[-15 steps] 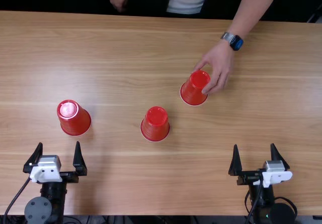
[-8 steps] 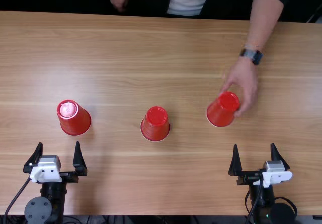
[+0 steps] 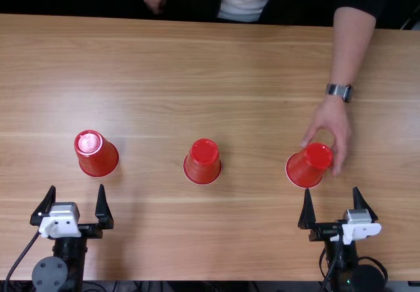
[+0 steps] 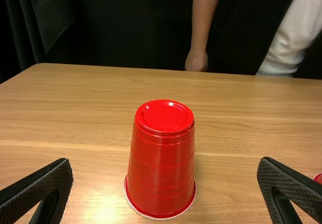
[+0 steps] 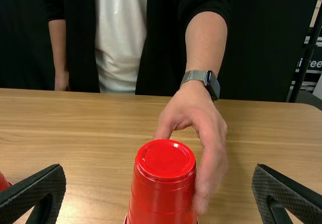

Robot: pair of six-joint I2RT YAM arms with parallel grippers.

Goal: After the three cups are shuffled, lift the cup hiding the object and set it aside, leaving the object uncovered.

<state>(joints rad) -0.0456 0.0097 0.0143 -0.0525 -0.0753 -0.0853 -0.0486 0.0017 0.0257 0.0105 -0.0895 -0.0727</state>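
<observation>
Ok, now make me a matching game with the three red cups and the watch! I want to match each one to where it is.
Things:
1. left cup
2. middle cup
3. right cup
4. watch

Places:
A. worn on the arm
B. touched by the hand
C. alone at the row's end, untouched
D. between two other cups

Pairs: 1-C, 2-D, 3-B, 4-A

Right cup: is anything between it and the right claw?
Nothing stands between the right claw and the right cup on its near side, but a person's hand holds the cup's far side.
</observation>
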